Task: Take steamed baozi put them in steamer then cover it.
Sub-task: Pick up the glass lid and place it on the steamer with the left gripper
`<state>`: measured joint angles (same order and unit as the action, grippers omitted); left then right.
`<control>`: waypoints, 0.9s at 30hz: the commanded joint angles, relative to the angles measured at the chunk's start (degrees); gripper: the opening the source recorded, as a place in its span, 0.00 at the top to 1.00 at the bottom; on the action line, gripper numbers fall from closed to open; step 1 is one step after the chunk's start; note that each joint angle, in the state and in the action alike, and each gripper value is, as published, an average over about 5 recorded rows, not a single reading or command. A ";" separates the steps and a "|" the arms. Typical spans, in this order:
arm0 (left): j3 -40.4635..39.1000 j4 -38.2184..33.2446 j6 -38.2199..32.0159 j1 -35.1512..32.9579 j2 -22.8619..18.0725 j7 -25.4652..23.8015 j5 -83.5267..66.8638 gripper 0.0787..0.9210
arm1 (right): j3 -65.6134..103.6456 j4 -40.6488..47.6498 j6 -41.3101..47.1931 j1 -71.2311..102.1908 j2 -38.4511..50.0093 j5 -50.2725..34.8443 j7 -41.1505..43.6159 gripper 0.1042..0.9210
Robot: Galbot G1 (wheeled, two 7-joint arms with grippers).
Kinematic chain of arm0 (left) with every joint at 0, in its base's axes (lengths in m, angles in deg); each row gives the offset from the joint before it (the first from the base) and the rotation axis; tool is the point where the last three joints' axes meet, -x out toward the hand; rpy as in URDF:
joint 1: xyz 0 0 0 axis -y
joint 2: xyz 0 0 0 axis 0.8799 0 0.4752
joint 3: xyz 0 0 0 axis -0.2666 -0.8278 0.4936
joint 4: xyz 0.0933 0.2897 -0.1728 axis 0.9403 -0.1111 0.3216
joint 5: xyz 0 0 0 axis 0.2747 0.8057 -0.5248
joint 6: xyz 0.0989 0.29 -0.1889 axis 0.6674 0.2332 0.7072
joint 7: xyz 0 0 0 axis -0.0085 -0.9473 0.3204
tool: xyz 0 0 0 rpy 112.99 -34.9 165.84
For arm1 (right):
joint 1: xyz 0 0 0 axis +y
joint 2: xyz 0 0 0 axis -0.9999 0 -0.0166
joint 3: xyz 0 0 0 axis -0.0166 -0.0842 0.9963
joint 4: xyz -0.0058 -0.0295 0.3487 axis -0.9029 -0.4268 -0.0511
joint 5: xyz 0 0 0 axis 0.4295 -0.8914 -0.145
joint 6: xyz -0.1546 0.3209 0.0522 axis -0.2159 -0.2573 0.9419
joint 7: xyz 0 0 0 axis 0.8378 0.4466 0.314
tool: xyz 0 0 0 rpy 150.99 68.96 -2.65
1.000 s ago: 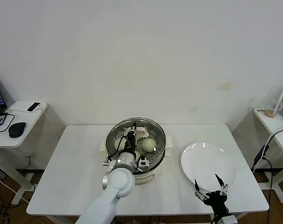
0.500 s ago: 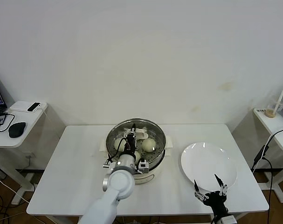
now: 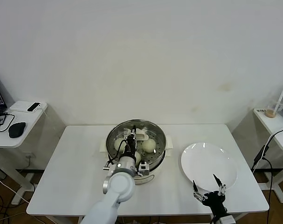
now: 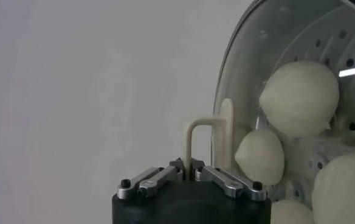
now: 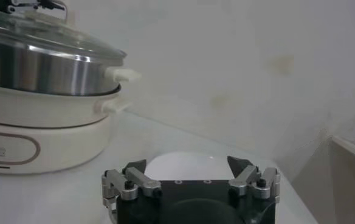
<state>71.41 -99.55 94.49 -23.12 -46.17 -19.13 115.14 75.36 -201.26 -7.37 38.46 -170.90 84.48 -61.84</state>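
At centre frame, the left gripper (image 3: 133, 136) is seemingly beginning to part its fingers around the cream-white handle of the round clear glass cover (image 3: 136, 136), now sitting on the shiny steel steamer (image 3: 155, 156) over cream-white baozi (image 3: 148, 145), while the open-jawed right gripper (image 3: 208, 191) is waiting lower right.

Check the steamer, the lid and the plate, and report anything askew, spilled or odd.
Nothing stands out. The glass lid sits level on the steamer, the baozi showing through it. The left gripper is at the lid's handle. The white plate lies flat and empty near the open right gripper. No spills show.
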 commanded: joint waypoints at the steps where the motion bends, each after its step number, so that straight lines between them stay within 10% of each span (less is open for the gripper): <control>1: 0.33 -4.53 -0.29 -1.49 0.87 0.38 -0.09 0.78 | -0.02 0.07 0.01 0.02 -0.03 0.21 0.03 0.12; 18: 2.65 -23.54 -5.27 -17.97 10.32 7.50 -18.69 0.21 | -0.61 -0.62 0.28 0.54 0.44 0.67 0.27 0.12; 27: 18.54 -23.11 -21.09 -31.49 5.83 21.07 -66.74 0.12 | -0.96 -0.94 -0.57 1.12 2.29 -1.78 0.20 0.12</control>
<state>76.34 -118.28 88.11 -39.65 -39.08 -10.71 95.04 74.64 -202.06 -7.43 39.41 -169.67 84.43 -61.57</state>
